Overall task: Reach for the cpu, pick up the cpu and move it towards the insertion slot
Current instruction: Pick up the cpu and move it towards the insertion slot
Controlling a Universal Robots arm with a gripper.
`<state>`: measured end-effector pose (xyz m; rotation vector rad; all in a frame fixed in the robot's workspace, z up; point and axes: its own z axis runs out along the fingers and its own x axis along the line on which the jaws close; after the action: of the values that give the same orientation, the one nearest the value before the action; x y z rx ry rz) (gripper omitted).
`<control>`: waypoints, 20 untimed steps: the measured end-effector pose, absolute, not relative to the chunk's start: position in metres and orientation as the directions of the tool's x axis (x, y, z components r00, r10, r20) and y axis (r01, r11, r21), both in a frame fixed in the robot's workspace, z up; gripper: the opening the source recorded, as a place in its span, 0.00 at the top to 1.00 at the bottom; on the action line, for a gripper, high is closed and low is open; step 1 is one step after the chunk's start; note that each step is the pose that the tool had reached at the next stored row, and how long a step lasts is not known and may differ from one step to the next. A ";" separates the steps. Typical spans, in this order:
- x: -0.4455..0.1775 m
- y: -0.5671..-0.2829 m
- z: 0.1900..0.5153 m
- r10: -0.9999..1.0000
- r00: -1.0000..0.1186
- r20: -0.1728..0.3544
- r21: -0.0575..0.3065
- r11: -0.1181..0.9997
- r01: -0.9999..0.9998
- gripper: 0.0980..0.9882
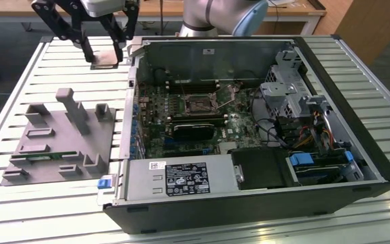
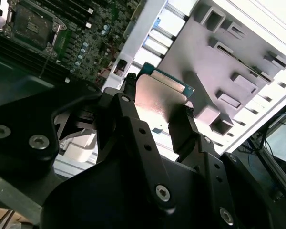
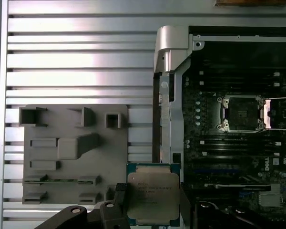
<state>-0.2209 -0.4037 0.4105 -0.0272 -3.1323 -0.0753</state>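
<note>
Exterior view sits high and off the arm, looking down at an angle across the slatted table [image 1: 39, 203], the open computer case [image 1: 249, 132] taking the centre and right of frame, the grey fixture tray [image 1: 59, 137] at left, the gripper [image 1: 103, 53] in the upper left. First wrist view looks straight down from well above, tray [image 3: 76, 152] at left, motherboard with the insertion slot [image 3: 240, 113] at right, the cpu [image 3: 152, 198] close at the bottom edge. Second wrist view looks along the fingers [image 2: 133, 138] from very near, tilted, the slot [image 2: 31, 24] in its upper left, tray [image 2: 229, 62] upper right. All three share tray, case edge and socket
</note>
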 end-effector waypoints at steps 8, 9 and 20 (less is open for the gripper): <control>-0.202 -0.404 0.411 0.017 -1.000 0.009 0.049 0.999 0.018 0.52; -0.199 -0.404 0.410 0.017 -1.000 0.009 0.049 0.999 0.017 0.52; -0.166 -0.404 0.410 0.017 -1.000 0.009 0.050 0.999 0.018 0.52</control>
<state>-0.1664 -0.4037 0.4105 -0.0273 -3.1322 -0.0780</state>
